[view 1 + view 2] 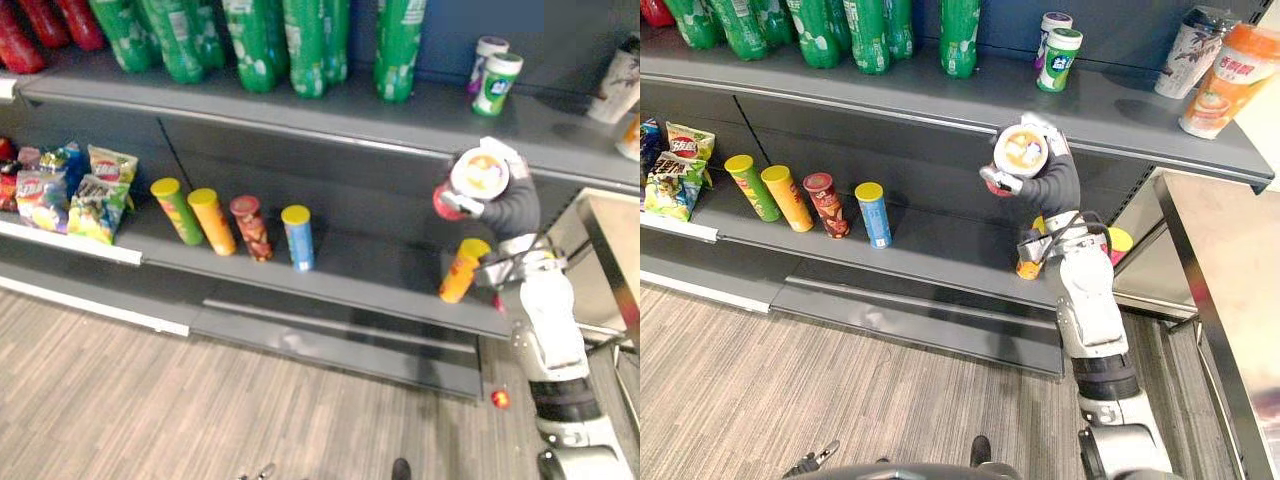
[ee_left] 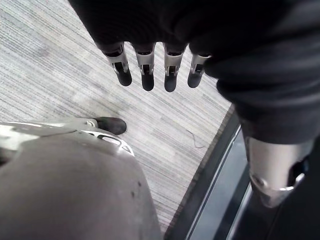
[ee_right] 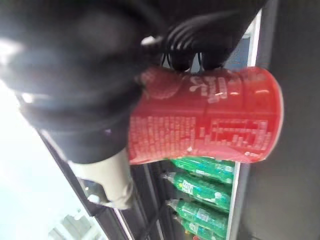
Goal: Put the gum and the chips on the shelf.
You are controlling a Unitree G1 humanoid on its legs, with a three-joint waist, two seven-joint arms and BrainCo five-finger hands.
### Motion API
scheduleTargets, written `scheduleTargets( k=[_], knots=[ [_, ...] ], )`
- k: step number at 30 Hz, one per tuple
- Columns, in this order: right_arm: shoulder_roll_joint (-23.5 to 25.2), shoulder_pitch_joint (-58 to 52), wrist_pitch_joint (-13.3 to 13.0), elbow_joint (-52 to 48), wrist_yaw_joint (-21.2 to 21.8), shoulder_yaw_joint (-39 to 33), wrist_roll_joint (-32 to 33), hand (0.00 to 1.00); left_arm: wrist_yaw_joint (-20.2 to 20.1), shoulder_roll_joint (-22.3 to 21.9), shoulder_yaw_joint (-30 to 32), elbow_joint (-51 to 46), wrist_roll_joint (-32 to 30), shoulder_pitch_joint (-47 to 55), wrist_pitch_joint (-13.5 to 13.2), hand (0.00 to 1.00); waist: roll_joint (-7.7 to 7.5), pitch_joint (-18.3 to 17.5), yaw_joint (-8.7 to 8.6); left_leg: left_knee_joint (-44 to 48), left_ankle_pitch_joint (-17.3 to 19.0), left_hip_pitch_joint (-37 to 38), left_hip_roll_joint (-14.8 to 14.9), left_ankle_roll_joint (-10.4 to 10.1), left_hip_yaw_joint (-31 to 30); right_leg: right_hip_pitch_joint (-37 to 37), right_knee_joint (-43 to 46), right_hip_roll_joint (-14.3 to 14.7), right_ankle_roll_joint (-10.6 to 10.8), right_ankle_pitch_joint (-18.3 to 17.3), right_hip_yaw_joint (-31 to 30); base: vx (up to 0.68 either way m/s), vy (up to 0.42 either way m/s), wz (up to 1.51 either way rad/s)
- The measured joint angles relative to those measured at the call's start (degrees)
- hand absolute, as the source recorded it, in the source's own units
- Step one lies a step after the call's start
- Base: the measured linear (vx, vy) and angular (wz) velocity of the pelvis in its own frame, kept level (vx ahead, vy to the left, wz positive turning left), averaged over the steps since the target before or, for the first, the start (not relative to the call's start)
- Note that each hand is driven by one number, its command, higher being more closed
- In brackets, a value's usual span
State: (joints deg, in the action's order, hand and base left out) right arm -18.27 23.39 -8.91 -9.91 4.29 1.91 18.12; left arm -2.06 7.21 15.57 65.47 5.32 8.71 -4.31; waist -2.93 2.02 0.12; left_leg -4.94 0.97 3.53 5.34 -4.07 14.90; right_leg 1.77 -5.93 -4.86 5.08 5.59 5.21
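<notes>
Chips can in right hand; two gum bottles.

a: even light from overhead; the upper shelf throws a deep shadow over the back panel under it, and the green bottles show small glints.
b: the wood-look floor is softly lit. in the right wrist view a pale patch washes out one corner, perhaps a window, and the red chips can carries a faint sheen.
</notes>
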Motion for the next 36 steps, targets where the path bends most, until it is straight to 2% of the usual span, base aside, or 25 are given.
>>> scheduleTargets(
  k=[6,10,15,19,31,36],
  knots=[
    [-2.43,5.06,0.19,1.36,-0.54,1.05,-0.01,1.00,0.02,0.15,-0.09,0.01,-0.02,0.06,0.05,0.00,-0.29,-0.19,0.12,-0.23,-0.01,0.66,-0.05,0.01,0.15,-0.36,0.00,0.02,-0.02,0.05,-0.29,-0.01,-0.006,-0.03],
    [-4.80,10.27,0.38,6.26,-2.84,0.70,-0.06,1.00,0.05,0.20,-0.61,0.00,0.01,0.01,0.15,0.00,-0.31,-0.20,0.12,-0.30,-0.16,0.67,-0.02,-0.01,-0.01,-0.42,0.00,0.05,-0.02,0.05,-0.17,0.00,0.000,0.00],
    [-6.72,16.36,1.53,14.14,-5.17,0.59,-0.28,1.00,0.06,0.25,-0.70,-0.06,0.01,-0.04,0.75,0.00,-0.31,-0.20,0.13,-0.38,-0.37,0.67,0.05,-0.05,-0.38,-0.55,0.00,0.11,-0.02,0.05,0.20,-0.01,-0.016,0.03],
    [-9.04,23.06,3.97,24.59,-5.87,0.51,-2.54,1.00,0.04,0.44,-1.83,-0.44,0.10,-0.05,0.77,0.00,-0.32,-0.19,0.36,-0.41,-0.60,0.69,0.09,-0.07,-1.09,-0.88,0.00,0.12,-0.03,0.05,0.72,-0.02,-0.020,0.07],
    [-10.15,34.79,7.30,40.71,-7.04,-1.64,-4.98,1.00,-0.16,0.54,-2.45,-0.54,0.22,-0.93,0.79,0.00,-0.33,0.42,1.49,-0.41,-0.74,0.78,0.26,-0.13,-1.10,-0.93,0.00,0.31,-0.04,0.05,0.67,0.00,-0.002,0.00],
    [-10.09,37.47,7.70,44.18,-6.94,-1.67,-5.87,1.00,-0.19,0.67,-2.83,-0.57,0.22,-1.94,0.79,0.00,-0.38,1.62,1.66,-0.41,-0.74,0.80,0.31,-0.14,-0.97,-0.90,-0.05,0.39,-0.23,0.19,0.55,0.00,0.000,0.00]
  ],
)
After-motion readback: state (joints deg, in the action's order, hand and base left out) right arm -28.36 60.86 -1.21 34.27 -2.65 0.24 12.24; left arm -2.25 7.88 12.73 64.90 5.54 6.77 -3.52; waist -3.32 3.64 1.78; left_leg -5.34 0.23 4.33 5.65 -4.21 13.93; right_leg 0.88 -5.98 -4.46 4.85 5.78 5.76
